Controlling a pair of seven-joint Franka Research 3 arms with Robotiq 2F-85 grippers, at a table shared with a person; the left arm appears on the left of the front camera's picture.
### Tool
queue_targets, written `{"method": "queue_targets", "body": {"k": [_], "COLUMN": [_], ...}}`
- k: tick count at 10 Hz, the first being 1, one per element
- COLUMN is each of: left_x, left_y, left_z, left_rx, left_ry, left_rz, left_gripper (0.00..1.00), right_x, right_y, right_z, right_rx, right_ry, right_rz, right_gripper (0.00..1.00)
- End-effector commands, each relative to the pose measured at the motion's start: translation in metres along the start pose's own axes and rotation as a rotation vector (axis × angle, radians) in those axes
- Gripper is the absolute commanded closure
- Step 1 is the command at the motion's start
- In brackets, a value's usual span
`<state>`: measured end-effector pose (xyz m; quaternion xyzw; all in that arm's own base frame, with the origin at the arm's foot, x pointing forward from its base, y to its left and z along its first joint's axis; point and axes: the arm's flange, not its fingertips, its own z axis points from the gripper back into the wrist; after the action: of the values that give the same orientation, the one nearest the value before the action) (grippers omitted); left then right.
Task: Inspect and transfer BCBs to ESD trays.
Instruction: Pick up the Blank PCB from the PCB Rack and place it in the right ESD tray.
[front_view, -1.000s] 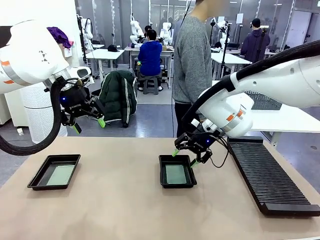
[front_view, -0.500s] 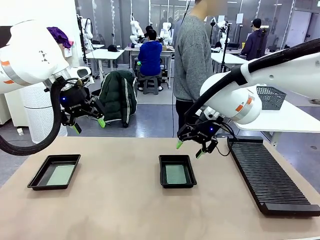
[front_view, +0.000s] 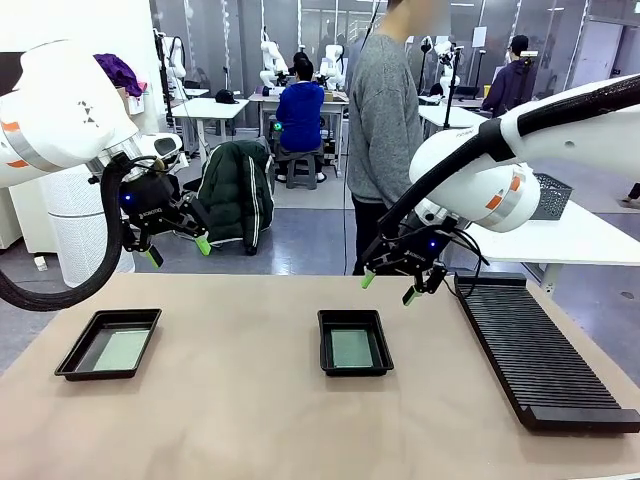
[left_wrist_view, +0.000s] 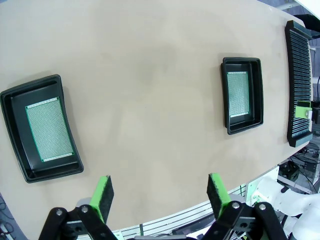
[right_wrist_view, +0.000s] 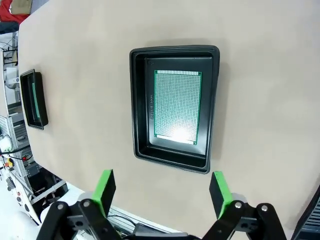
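Fingers on my right gripper are spread wide and grasp nothing; it hangs right of centre in the front view, above and just behind the middle ESD tray. From its wrist camera I see the green pads at the bottom edge, and one BCB lying flat on that tray's floor at frame centre. My left gripper is likewise spread and empty, held high at the left of the front view, well above the left ESD tray, which holds the other BCB. A long black rack lies at the table's right side. A person in a grey sweater stands beyond the far edge.
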<state>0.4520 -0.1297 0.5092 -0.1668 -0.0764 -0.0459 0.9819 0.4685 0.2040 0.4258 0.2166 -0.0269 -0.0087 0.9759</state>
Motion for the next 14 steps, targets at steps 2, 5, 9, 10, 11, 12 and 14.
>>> {"method": "queue_targets", "body": {"k": [2, 5, 9, 10, 11, 12, 14], "left_x": [-0.0026, -0.0026, -0.0026, -0.0026, -0.0026, -0.0026, -0.0026], "left_y": [-0.0001, -0.0001, -0.0001, -0.0001, -0.0001, -0.0001, -0.0001], "left_z": [0.0001, 0.0001, 0.0001, 0.0001, 0.0001, 0.0001, 0.0001], "left_rx": [0.001, 0.001, 0.001, 0.001, 0.001, 0.001, 0.001], "left_ry": [-0.001, -0.001, -0.001, -0.001, -0.001, -0.001, -0.001], "left_rz": [0.000, 0.000, 0.000, 0.000, 0.000, 0.000, 0.000], "left_gripper": [0.00, 0.00, 0.00, 0.00, 0.00, 0.00, 0.00], "right_x": [0.0004, 0.0005, 0.0005, 0.0005, 0.0005, 0.0005, 0.0005], "right_y": [-0.0037, -0.0009, -0.0009, -0.0009, -0.0009, -0.0009, -0.0009], "right_z": [0.0020, 0.0011, 0.0011, 0.0011, 0.0011, 0.0011, 0.0011], "right_rx": [-0.037, -0.001, -0.001, -0.001, -0.001, -0.001, -0.001], "right_ry": [0.007, -0.002, -0.002, -0.002, -0.002, -0.002, -0.002], "right_rz": [-0.042, -0.002, -0.002, -0.002, -0.002, -0.002, -0.002], "right_gripper": [0.00, 0.00, 0.00, 0.00, 0.00, 0.00, 0.00]}}
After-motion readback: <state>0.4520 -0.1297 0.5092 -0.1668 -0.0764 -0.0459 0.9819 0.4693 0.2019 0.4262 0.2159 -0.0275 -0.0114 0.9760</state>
